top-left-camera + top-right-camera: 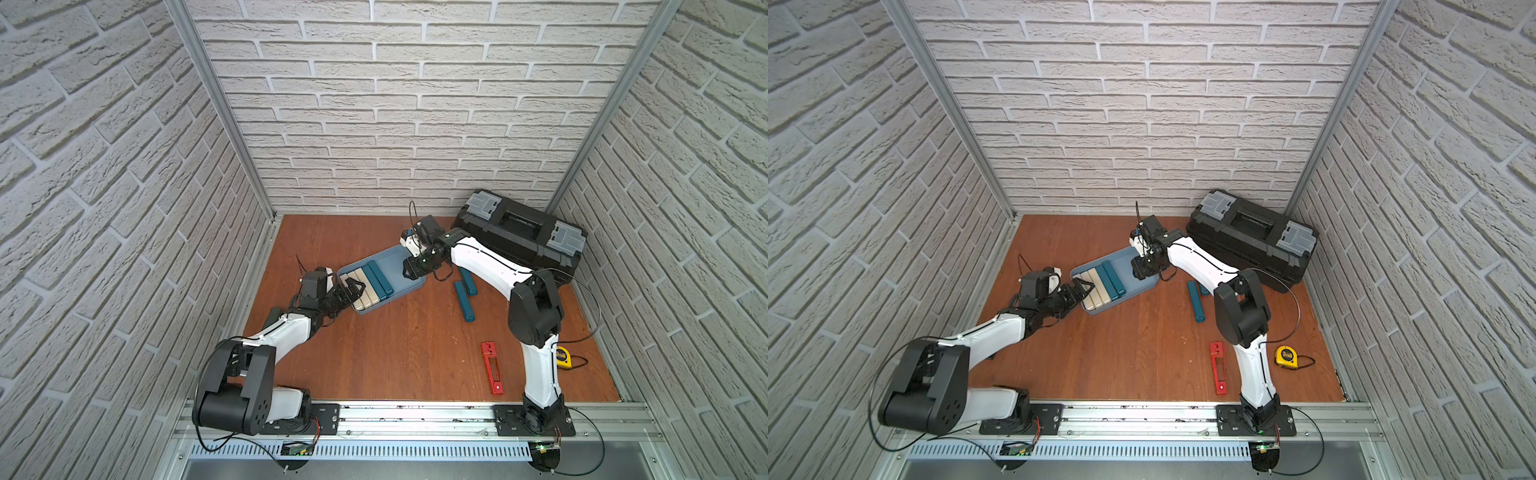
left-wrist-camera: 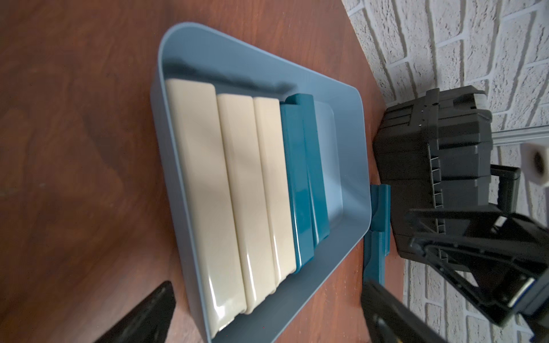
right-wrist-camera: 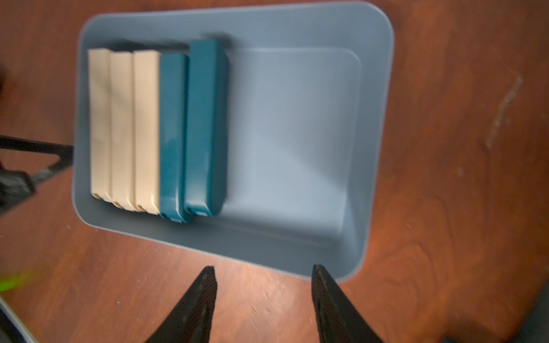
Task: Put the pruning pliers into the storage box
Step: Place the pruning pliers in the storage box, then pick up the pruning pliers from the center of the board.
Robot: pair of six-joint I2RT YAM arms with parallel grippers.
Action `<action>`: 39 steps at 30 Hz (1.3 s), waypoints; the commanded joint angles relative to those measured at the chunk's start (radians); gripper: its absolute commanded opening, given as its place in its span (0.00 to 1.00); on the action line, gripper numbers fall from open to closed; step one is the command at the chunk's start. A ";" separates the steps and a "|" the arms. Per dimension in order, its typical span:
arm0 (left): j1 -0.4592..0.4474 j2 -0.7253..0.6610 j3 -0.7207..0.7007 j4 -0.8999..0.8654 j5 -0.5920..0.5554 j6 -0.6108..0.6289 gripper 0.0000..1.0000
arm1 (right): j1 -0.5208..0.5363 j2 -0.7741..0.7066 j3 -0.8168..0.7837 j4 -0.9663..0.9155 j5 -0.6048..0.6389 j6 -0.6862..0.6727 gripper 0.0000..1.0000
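Bright, even light; soft shadows; bowed edges; blurred wrist views

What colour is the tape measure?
The tape measure is yellow; it shows best in a top view.

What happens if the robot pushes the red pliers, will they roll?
Probably no rolling: the pliers look flat, so they'd likely slide on the table. They look straight, so probably stiff. Lying so low, they may be tricky to pinch.
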 commanded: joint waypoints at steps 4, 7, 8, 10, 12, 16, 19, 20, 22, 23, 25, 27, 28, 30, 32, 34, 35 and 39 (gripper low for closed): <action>0.029 -0.100 0.008 -0.132 0.016 0.057 0.98 | -0.053 -0.192 -0.212 -0.027 0.115 0.039 0.55; 0.025 -0.123 0.013 -0.170 0.052 0.056 0.98 | -0.057 -0.259 -0.304 -0.024 0.130 0.068 0.55; 0.023 -0.126 0.013 -0.186 0.063 0.058 0.98 | -0.057 -0.283 -0.335 -0.021 0.138 0.083 0.55; 0.017 -0.132 0.014 -0.218 0.081 0.062 0.98 | -0.057 -0.331 -0.398 -0.011 0.153 0.108 0.55; 0.009 -0.135 0.009 -0.233 0.097 0.066 0.98 | -0.057 -0.385 -0.463 -0.001 0.178 0.129 0.56; -0.001 -0.143 0.001 -0.234 0.126 0.073 0.98 | -0.060 -0.465 -0.567 0.013 0.208 0.158 0.58; -0.010 -0.144 0.004 -0.235 0.146 0.077 0.98 | -0.066 -0.495 -0.628 0.022 0.215 0.175 0.58; -0.013 -0.146 0.007 -0.234 0.152 0.079 0.98 | -0.066 -0.502 -0.649 0.032 0.214 0.180 0.58; -0.022 -0.149 0.007 -0.235 0.157 0.079 0.98 | -0.072 -0.507 -0.678 0.038 0.216 0.185 0.59; -0.027 -0.146 0.008 -0.236 0.163 0.079 0.98 | -0.075 -0.507 -0.688 0.037 0.218 0.187 0.59; -0.042 -0.148 0.005 -0.238 0.166 0.078 0.98 | -0.082 -0.504 -0.705 0.040 0.223 0.184 0.59; -0.060 -0.149 -0.001 -0.241 0.165 0.076 0.98 | -0.090 -0.503 -0.727 0.057 0.216 0.180 0.59; -0.067 -0.150 -0.005 -0.240 0.161 0.075 0.98 | -0.094 -0.501 -0.735 0.062 0.212 0.178 0.59; -0.081 -0.162 -0.015 -0.241 0.152 0.070 0.98 | -0.101 -0.501 -0.747 0.074 0.211 0.177 0.59; -0.090 -0.178 -0.025 -0.237 0.148 0.065 0.98 | -0.106 -0.500 -0.750 0.078 0.214 0.173 0.59; -0.093 -0.191 -0.036 -0.232 0.149 0.061 0.98 | -0.113 -0.495 -0.752 0.085 0.214 0.167 0.59; -0.095 -0.198 -0.038 -0.231 0.148 0.058 0.98 | -0.118 -0.490 -0.752 0.089 0.212 0.163 0.59; -0.098 -0.207 -0.044 -0.238 0.140 0.056 0.98 | -0.135 -0.451 -0.744 0.101 0.194 0.150 0.59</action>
